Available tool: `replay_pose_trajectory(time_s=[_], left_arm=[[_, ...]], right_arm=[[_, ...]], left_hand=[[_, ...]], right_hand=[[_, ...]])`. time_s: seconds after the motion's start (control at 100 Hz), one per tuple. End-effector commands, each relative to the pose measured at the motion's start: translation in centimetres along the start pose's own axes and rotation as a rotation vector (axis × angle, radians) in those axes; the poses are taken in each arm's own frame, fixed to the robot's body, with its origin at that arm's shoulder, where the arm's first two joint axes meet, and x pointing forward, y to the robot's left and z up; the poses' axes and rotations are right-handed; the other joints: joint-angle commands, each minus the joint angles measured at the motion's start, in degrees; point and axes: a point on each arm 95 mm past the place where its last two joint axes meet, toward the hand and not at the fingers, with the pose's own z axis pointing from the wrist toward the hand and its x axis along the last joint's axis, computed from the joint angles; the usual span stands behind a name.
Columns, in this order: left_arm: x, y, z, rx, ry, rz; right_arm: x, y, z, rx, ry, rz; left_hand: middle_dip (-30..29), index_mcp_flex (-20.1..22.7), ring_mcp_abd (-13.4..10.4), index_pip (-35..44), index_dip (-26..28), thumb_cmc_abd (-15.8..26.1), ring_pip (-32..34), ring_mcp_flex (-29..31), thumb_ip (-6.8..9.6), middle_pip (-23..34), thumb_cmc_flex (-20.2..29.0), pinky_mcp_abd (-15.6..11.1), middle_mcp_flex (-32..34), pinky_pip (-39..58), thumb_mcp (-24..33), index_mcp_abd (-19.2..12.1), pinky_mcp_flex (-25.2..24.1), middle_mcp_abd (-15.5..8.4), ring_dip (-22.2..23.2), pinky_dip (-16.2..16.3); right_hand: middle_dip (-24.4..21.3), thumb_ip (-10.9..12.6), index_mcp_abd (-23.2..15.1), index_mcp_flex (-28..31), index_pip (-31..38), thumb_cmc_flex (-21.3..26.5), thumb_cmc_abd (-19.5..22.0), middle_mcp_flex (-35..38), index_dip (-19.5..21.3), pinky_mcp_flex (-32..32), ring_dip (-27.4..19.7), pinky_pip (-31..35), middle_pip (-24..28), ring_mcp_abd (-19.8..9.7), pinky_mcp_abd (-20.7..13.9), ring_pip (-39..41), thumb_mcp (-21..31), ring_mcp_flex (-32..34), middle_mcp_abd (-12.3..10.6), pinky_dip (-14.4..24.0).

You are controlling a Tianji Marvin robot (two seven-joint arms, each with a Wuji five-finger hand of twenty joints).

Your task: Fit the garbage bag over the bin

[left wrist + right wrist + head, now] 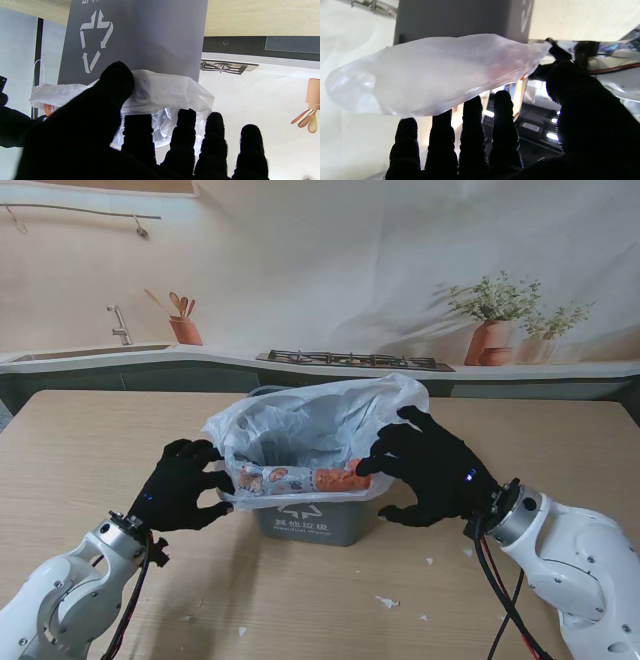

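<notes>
A grey bin [320, 520] with a white recycling mark stands at the table's middle. A white, see-through garbage bag [310, 425] billows out of its mouth, the rim rolled over the front edge. My left hand [185, 485], in a black glove, is part open around the bag's rim at the bin's left side; the left wrist view shows thumb and fingers apart, with the plastic [160, 90] between them. My right hand [430, 465] is part open at the bag's rim at the bin's right side; the bag [432, 72] rests across its fingertips [472, 110]. Colourful printed rubbish [300, 477] shows through the bag.
Small white scraps [388, 602] lie on the wooden table in front of the bin. Behind the table runs a counter with a sink [90, 352], a utensil pot [185, 330], a stove grate [355, 360] and potted plants [495, 330].
</notes>
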Motion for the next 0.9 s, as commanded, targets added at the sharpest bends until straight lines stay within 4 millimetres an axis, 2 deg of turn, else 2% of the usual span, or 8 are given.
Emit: replay_pose_trajectory(time_s=[0.0,0.14,0.21,0.42,0.62,0.89], left_arm=[[0.3,0.2,-0.1,-0.015,0.003,-0.004],[0.3,0.2,-0.1,-0.014,-0.001,-0.003],[0.3,0.2,-0.1,-0.014,-0.001,-0.004],[0.4,0.2,0.0,-0.018,0.004,-0.006],[0.3,0.2,0.0,-0.018,0.002,-0.006],[0.4,0.2,-0.1,-0.020,0.004,-0.006]], right_arm=[[0.4,-1.1,-0.4,0.026,-0.034,0.023],[0.5,-1.5,-0.9,0.016,-0.057,0.001],[0.6,-1.8,-1.0,0.040,-0.056,0.020],[0.9,-2.9,-1.5,0.098,-0.035,0.090],[0.8,-3.7,-2.1,0.178,-0.031,0.134],[0.1,-5.0,-2.4,0.256,-0.040,0.177]], left_hand=[[-0.74,2.10,0.29,1.77,0.48,-0.98,0.57,-1.03,-2.24,-0.42,-0.14,1.45,-0.86,-0.42,1.37,-1.13,-1.00,1.49,0.77,-0.48],[-0.76,2.10,0.24,1.74,0.45,-0.97,0.52,-1.10,-2.24,-0.47,-0.09,1.50,-0.94,-0.48,1.35,-1.05,-0.99,1.51,0.75,-0.51],[-0.76,2.13,0.24,1.75,0.45,-0.94,0.55,-1.05,-2.22,-0.45,-0.06,1.50,-0.88,-0.49,1.38,-1.13,-0.99,1.54,0.76,-0.52],[-0.76,2.09,0.28,1.76,0.45,-0.98,0.59,-0.99,-2.24,-0.46,-0.13,1.53,-0.91,-0.49,1.38,-1.20,-0.98,1.56,0.78,-0.52],[-0.76,2.12,0.26,1.79,0.46,-0.99,0.55,-1.01,-2.24,-0.46,-0.08,1.49,-0.89,-0.49,1.39,-1.09,-0.98,1.52,0.76,-0.52],[-0.76,2.14,0.20,1.79,0.44,-0.93,0.55,-1.01,-2.26,-0.46,-0.16,1.49,-0.87,-0.50,1.35,-1.08,-0.98,1.52,0.76,-0.52]], right_hand=[[1.04,2.28,1.25,1.79,1.36,-1.43,-2.00,2.60,-0.08,1.71,1.68,0.03,2.17,1.56,1.74,2.51,1.29,2.65,0.79,-0.20],[2.16,2.16,2.32,9.36,5.00,-0.94,-2.73,10.62,1.57,4.55,3.09,1.42,5.24,1.75,2.36,5.98,1.69,9.32,0.08,-0.25],[1.96,2.01,1.32,14.88,5.28,-0.13,-2.30,16.21,2.66,4.89,3.29,2.52,4.90,2.03,2.70,6.55,1.04,12.72,-0.30,-1.17],[1.71,2.10,-1.10,18.49,4.56,-0.14,-0.89,19.38,3.65,4.97,3.07,3.93,4.16,1.69,2.88,6.27,0.56,14.91,-1.45,-2.64],[1.37,2.32,-0.84,17.94,3.47,-1.30,1.78,18.40,3.75,4.98,2.96,4.60,3.09,1.45,2.84,6.03,0.00,14.95,-1.23,-3.26],[0.90,2.58,-0.88,14.99,1.93,-3.06,2.96,13.95,3.50,3.53,2.51,4.90,1.20,1.68,2.76,4.67,-0.76,12.56,-0.45,-3.94]])
